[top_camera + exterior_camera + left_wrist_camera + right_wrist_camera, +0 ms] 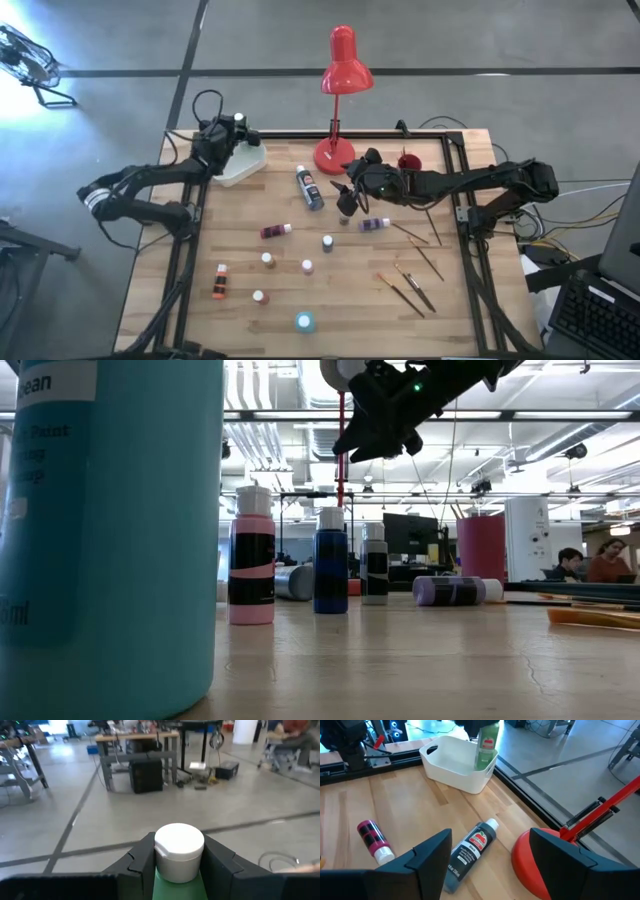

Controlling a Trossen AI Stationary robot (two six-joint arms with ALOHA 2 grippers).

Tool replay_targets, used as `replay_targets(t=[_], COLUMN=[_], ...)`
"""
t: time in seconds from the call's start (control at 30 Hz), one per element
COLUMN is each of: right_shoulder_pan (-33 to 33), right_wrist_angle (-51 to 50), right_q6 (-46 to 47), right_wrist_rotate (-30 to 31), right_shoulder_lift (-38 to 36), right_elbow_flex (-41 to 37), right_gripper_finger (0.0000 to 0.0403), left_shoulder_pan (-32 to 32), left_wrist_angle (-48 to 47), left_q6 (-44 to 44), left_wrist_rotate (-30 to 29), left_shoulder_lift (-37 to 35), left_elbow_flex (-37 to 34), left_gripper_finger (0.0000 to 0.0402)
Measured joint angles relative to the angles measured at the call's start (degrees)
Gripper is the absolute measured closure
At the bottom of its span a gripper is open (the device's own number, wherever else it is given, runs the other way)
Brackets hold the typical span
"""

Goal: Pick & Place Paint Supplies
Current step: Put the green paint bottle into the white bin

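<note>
Left wrist view shows the left gripper [179,870] clamped on a green paint bottle [179,851], held over the white bin [454,764] at the desk's [330,280] far corner; the right gripper [487,855] hangs open and empty above a dark blue bottle [470,851] lying beside the red lamp base [532,865]

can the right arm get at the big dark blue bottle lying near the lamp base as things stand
Probably yes. The right gripper hangs open well above the table, with the dark blue bottle lying on its side right ahead and nothing between them. The red lamp base sits close beside the bottle, so clearance on that side looks tight.
</note>
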Motion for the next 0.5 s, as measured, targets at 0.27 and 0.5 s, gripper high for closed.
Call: replay_targets(t=[0.27, 0.5], right_shoulder_pan=[0.02, 0.04], right_wrist_angle=[-0.64, -1.71], right_q6=[-0.56, -0.54], right_wrist_rotate=[0.0, 0.0], right_shoulder_lift=[0.0, 0.0], right_elbow_flex=[-0.13, -0.36], right_gripper_finger=[0.0166, 0.0171], left_shoulder_pan=[0.11, 0.09], left_wrist_angle=[3.04, 5.77], left_q6=[-0.35, -0.43], left_wrist_rotate=[-0.53, -2.38], left_shoulder_lift=[4.7, 6.96], left_elbow_flex=[0.0, -0.42], left_gripper_finger=[0.0281, 0.0281])
